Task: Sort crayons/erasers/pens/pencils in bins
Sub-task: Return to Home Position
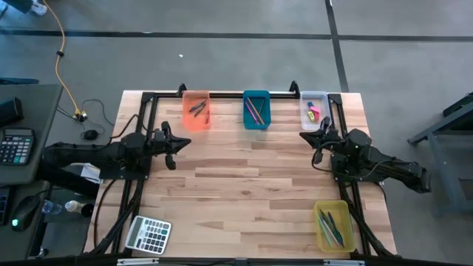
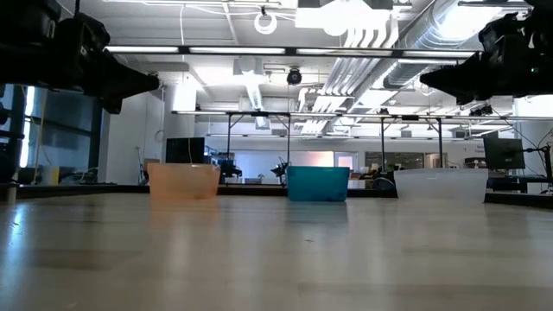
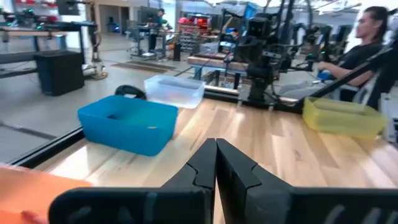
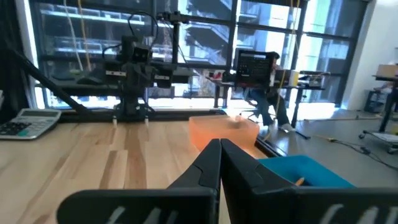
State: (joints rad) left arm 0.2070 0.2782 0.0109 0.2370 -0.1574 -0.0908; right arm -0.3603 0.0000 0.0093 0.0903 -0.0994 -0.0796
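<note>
Three bins stand along the table's far edge. The orange bin (image 1: 196, 111) holds a few dark short sticks, the teal bin (image 1: 256, 108) holds thin pencils, and the clear bin (image 1: 314, 109) holds pink and yellow erasers. The yellow bin (image 1: 334, 225) at the near right corner holds blue and teal pens. My left gripper (image 1: 171, 145) is drawn back at the table's left edge, shut and empty, its fingertips meeting in the left wrist view (image 3: 216, 147). My right gripper (image 1: 319, 142) is pulled back at the right edge, shut and empty (image 4: 219, 147). Both hang well above the table in the low view.
A grey calculator (image 1: 148, 235) lies at the table's near left corner. Black frame rails (image 1: 222, 94) run along the far edge and both sides. Bare wood (image 1: 251, 185) fills the table's middle. A person (image 3: 367, 43) sits beyond the right side.
</note>
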